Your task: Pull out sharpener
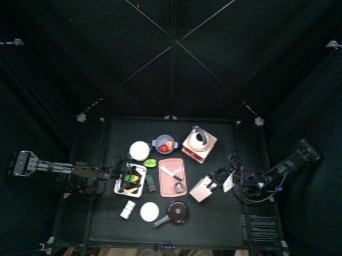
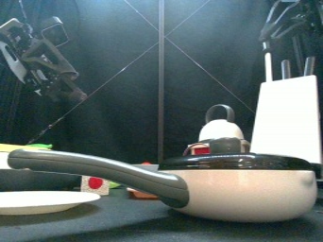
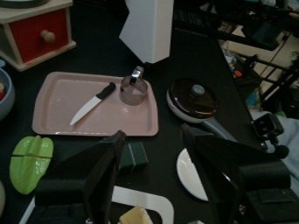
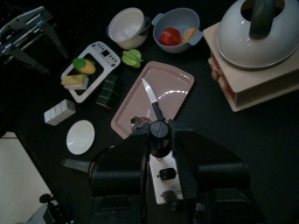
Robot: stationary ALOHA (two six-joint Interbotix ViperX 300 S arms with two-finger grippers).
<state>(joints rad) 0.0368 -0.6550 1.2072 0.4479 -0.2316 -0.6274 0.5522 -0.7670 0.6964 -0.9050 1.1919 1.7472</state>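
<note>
The sharpener (image 4: 59, 112) is a white rod with a black handle, held by my right gripper at the white knife block. From above, the sharpener (image 1: 130, 210) sits at the right, clear of the pink tray (image 1: 174, 180). My left gripper (image 3: 155, 140) is open and holds nothing, hovering over the white-framed tray, far from the sharpener. My right gripper (image 4: 162, 147) hangs over the knife block, holding the sharpener's handle. The front view shows the sharpener.
A knife (image 3: 91, 102) and the metal cup (image 3: 135, 87) lie on the tray. Around it are a lidded pan (image 2: 240, 184), a kettle (image 4: 263, 31) on a board, a bowl of fruit (image 4: 176, 31), a food container (image 4: 91, 68), a red box (image 3: 41, 35) and a white board (image 2: 288, 118).
</note>
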